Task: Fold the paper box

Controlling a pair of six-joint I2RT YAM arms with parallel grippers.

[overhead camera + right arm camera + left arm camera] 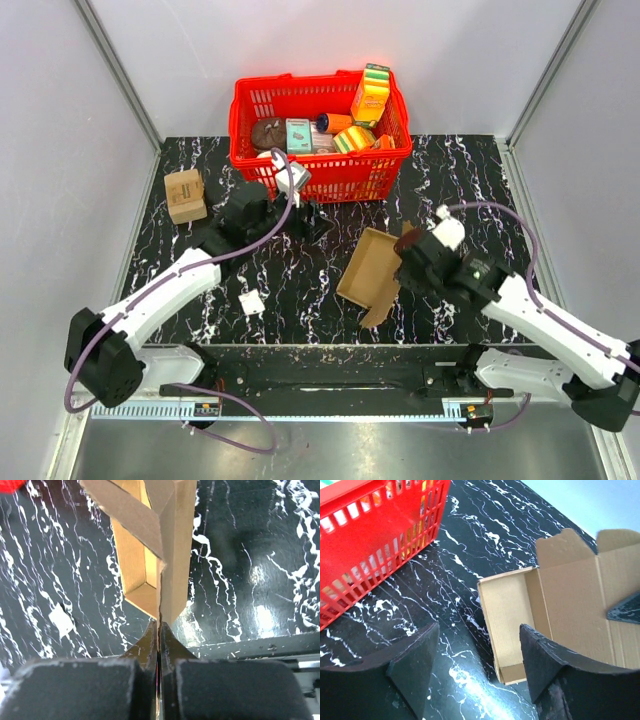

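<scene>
On the black, white-veined marble-look table, right of the middle, the paper box is lying partly formed. It is plain brown cardboard, matte and unprinted, with sharp crease lines. One end is standing up as a shallow open tray with low walls, and nothing is lying inside it. The rest is spreading out as a flat panel ending in rounded, notched flaps. The right gripper is pinching a thin cardboard edge at the box's right side, its two dark fingers pressed flat together on the sheet. The left gripper is hovering over bare table between the box and the basket. Its black wedge-shaped fingers are standing wide apart and holding nothing.

At the far edge a red plastic basket with slotted lattice walls is holding a jumble of colourful printed packages, among them a tall yellow-and-green carton leaning at the right corner. Left of the basket a small tan cube-shaped box is sitting alone. A small white scrap is lying flat on the near part of the table.
</scene>
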